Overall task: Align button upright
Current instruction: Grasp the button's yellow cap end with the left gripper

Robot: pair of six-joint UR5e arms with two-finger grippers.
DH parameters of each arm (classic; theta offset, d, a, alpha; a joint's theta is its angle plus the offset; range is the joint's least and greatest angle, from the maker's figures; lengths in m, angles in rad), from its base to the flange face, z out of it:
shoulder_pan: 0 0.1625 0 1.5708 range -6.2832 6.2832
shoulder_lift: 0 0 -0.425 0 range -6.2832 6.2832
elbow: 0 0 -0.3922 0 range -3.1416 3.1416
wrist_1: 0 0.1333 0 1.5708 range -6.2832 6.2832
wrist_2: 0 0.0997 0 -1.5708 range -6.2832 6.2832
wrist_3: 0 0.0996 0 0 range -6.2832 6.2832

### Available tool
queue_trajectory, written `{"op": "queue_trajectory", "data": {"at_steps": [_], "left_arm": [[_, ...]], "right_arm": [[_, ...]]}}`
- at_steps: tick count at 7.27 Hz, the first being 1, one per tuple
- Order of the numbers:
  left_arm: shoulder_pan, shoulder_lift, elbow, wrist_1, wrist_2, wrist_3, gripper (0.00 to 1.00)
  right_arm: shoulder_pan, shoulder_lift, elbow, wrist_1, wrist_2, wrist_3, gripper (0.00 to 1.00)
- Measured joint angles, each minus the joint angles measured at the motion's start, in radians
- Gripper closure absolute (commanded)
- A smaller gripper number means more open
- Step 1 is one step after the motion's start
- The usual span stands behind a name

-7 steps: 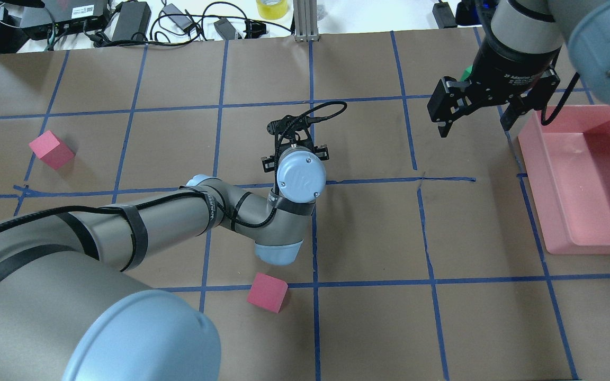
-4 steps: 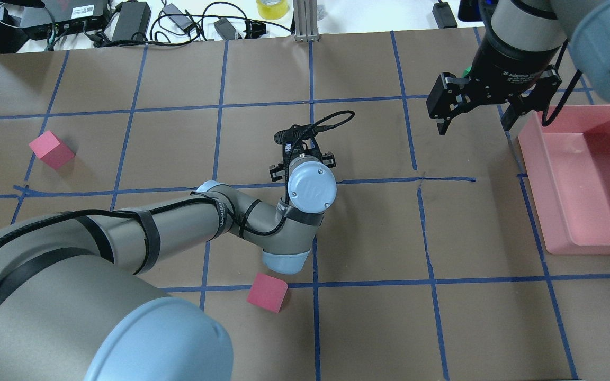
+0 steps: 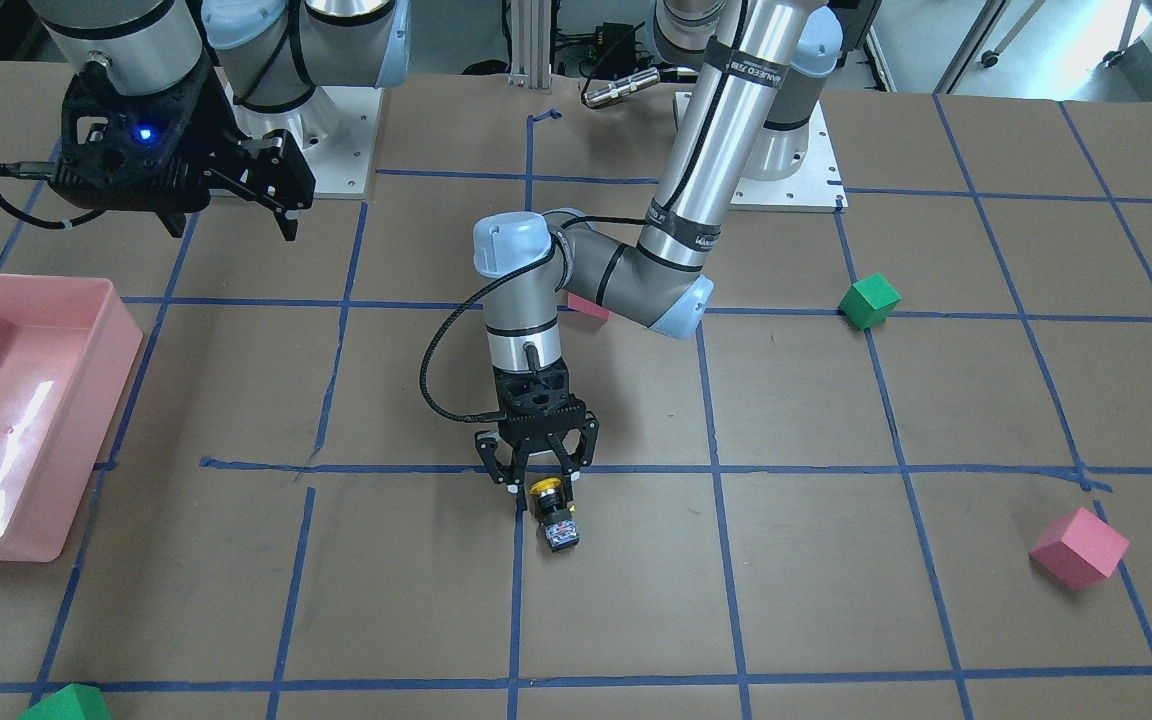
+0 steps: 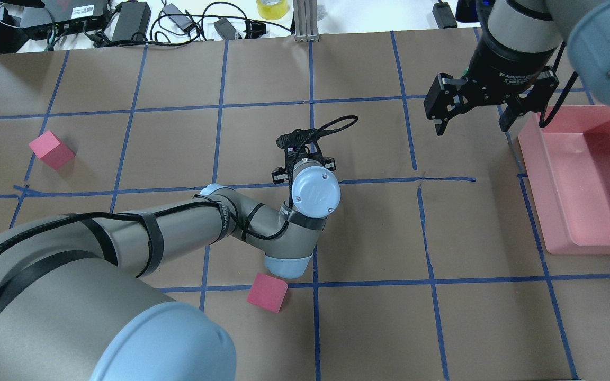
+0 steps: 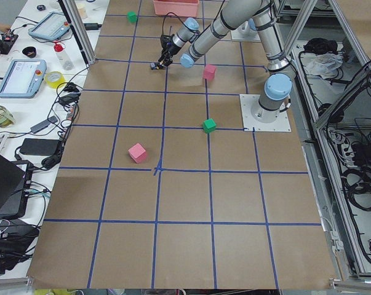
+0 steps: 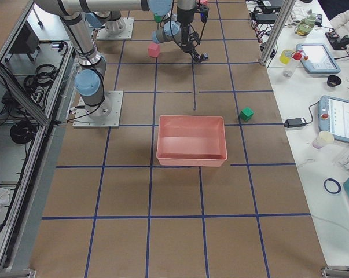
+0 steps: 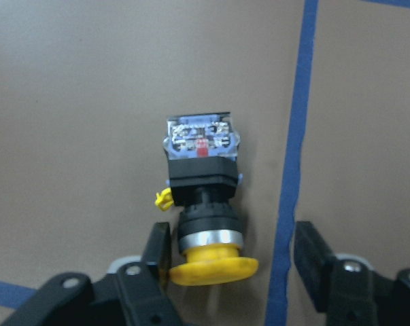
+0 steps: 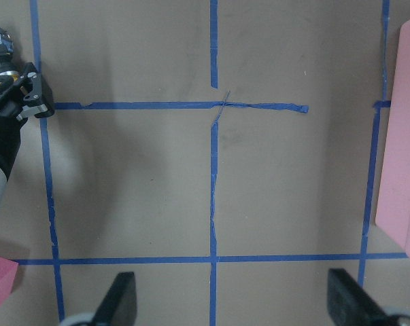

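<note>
Seeing the button (image 7: 201,204) lying on its side in the middle of the counter (image 3: 836,600), yellow cap facing the left pincer (image 7: 232,252). Closing this pincer, one finger at each side of the cap, not yet pinching, probably for gripping and tipping it upright. Parking the right pincer (image 4: 472,128) spread, empty, beside the pink tray (image 4: 534,177), likely leaving room.

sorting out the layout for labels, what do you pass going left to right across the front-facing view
pink plastic tray → small yellow-capped push-button lying on its side → green foam cube → pink foam cube
</note>
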Motion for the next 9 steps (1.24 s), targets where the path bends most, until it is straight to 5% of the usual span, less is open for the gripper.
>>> {"op": "queue_trajectory", "data": {"at_steps": [1, 5, 9], "left_arm": [[0.0, 0.002, -0.005, 0.0, 0.006, 0.0, 0.94], [0.001, 0.035, 0.002, -0.022, 0.005, 0.012, 1.0], [0.065, 0.162, 0.088, -0.445, -0.135, 0.011, 1.0]], "right_arm": [[0.0, 0.0, 0.0, -0.001, -0.002, 0.0, 0.0], [0.0, 0.0, 0.004, -0.002, -0.005, -0.001, 0.0], [0.0, 0.001, 0.009, -0.001, -0.007, 0.0, 0.0]]}}
